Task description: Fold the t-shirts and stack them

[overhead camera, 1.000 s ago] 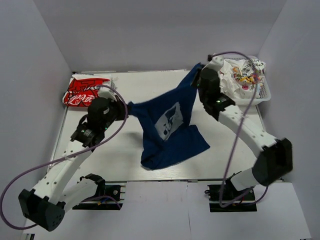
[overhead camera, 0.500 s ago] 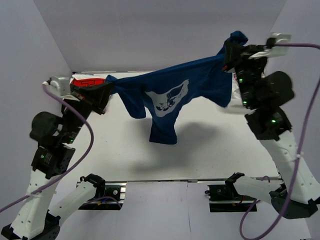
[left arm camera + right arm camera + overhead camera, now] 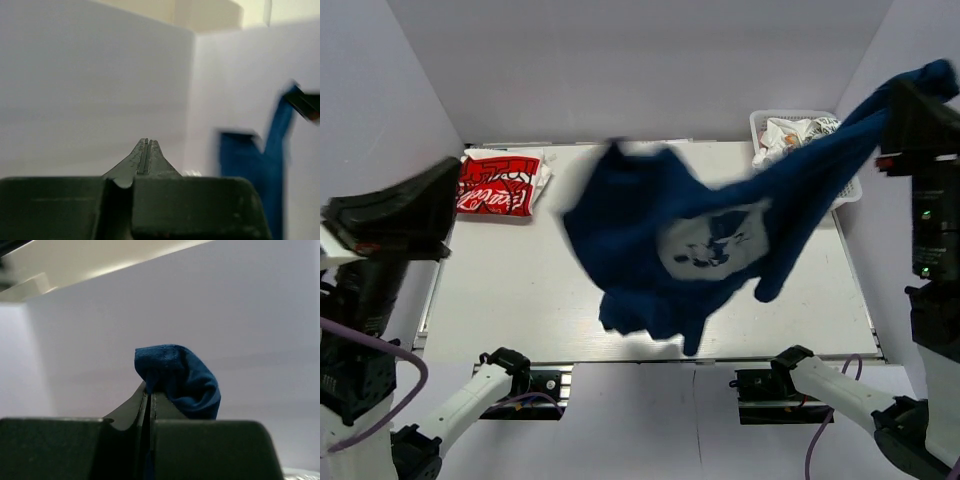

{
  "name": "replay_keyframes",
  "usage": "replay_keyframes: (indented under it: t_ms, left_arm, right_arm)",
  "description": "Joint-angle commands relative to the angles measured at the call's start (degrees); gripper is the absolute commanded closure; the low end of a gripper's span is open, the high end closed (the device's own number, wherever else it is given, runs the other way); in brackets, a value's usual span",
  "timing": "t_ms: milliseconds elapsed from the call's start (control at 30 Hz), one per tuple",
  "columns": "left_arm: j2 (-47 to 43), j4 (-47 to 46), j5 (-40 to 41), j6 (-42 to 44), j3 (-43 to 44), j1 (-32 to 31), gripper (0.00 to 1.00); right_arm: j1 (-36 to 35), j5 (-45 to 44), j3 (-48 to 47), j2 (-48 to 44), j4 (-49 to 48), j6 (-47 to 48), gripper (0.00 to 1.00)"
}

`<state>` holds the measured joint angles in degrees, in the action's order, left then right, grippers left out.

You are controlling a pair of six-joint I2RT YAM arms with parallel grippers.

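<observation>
The navy t-shirt (image 3: pixel 690 240) with the pale print hangs blurred in mid-air over the table, its top corner bunched in my right gripper (image 3: pixel 912 92), which is raised high at the right. In the right wrist view my right gripper (image 3: pixel 150 386) is shut on a fold of navy cloth (image 3: pixel 182 377). My left gripper (image 3: pixel 448 175) is raised at the left, apart from the shirt. Seen from the left wrist, my left gripper (image 3: pixel 146 143) is shut on nothing, with the navy shirt (image 3: pixel 250 167) off to the right. A folded red-and-white t-shirt (image 3: pixel 498 185) lies at the back left.
A white lattice basket (image 3: pixel 848 188) at the back right holds crumpled white t-shirts (image 3: pixel 790 133). The white table (image 3: pixel 510 290) is walled by pale panels on three sides. Both arm bases sit at the near edge.
Both arms have swung up high. The left gripper has let go of the navy shirt, which now dangles and swings from the right gripper alone.
</observation>
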<state>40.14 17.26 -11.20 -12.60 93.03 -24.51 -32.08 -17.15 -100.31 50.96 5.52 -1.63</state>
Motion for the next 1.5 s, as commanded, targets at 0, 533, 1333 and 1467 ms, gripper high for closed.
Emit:
replay_keyframes:
  t_ms: [0,533,1333,1467]
  left_arm:
    - [4.7,-0.8,7.7,3.3,0.9,0.9,1.0]
    - [30.3,-8.9,19.1,-11.0,-31.5,1.5,1.0]
    - [13.4,16.5,42.1,-29.4,-42.1,1.5,0.0]
    - [16.5,12.3,39.2,-28.9,-44.8,1.5,0.0]
  right_arm:
    - [1.1,-13.2,-1.0,3.3,-4.8,5.4,1.0]
    - [1.8,-0.9,26.9,31.6,-3.2,-6.8,1.0]
    - [-15.5,22.0,12.8,56.5,-3.8,-4.9,0.1]
    - [-12.8,10.7,24.5,46.2,-4.9,-10.4,0.1]
